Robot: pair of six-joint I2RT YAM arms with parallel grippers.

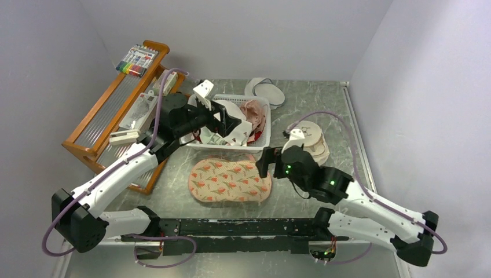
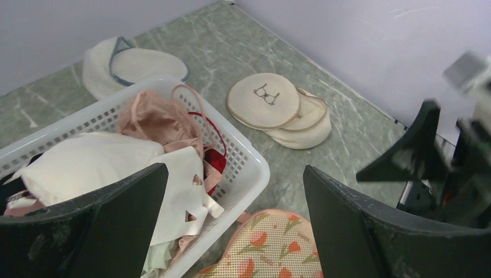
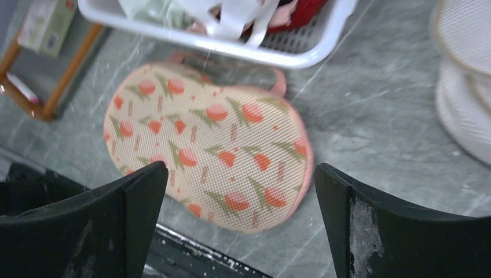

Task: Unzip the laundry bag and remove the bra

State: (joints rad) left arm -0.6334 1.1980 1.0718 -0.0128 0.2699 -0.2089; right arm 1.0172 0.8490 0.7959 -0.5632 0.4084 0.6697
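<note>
R hand (image 3: 240, 194) spread, empty, laundry bag (image 3: 214, 145) just below; L hand (image 2: 234, 185) released over basket (image 2: 256, 171). Zip pull unseen, prob. far edge: I could pinch mesh and drag the bag.

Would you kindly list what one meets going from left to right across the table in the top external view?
wooden rack → white basket → stack of round white pouches. The laundry bag lies just in front of the basket across the same span, so it is left out.
</note>
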